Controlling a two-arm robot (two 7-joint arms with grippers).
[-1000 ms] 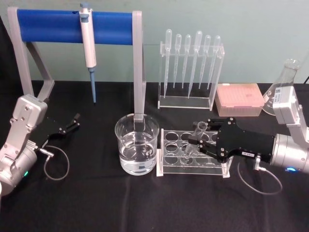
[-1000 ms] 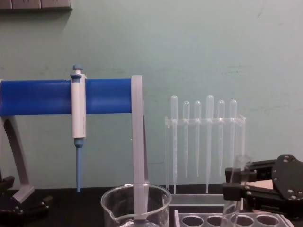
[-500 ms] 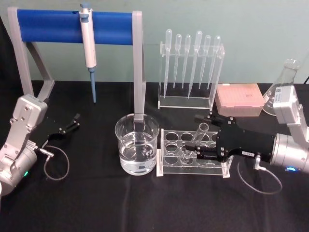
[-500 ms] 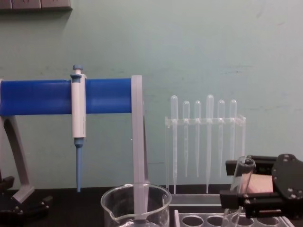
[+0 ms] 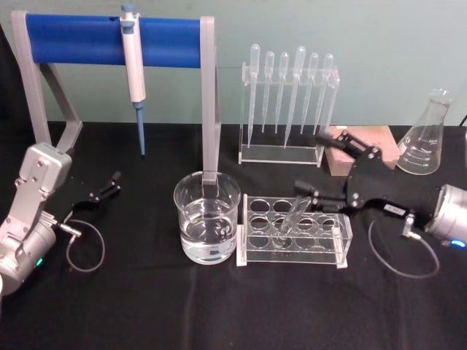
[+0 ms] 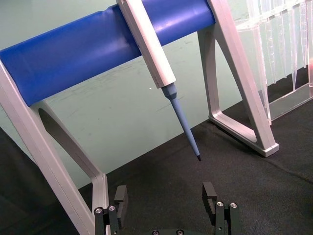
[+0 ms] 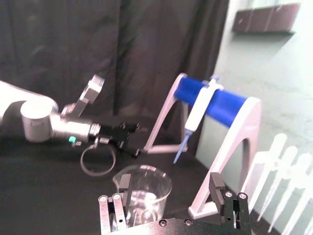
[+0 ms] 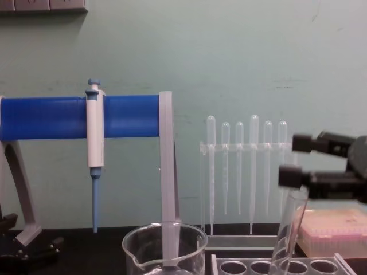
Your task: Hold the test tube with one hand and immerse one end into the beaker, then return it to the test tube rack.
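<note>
The right gripper (image 5: 321, 198) stands with its jaws apart and empty just beside the test tube (image 5: 292, 214), which leans in the rack (image 5: 252, 251) with its rim tipped toward the jaws, while the beaker (image 5: 206, 219) sits beyond the rack.

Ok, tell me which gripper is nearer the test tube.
Right. The right gripper sits open just beside the test tube, which leans in the clear rack. The left gripper is far off, beyond the beaker, near the blue stand.
</note>
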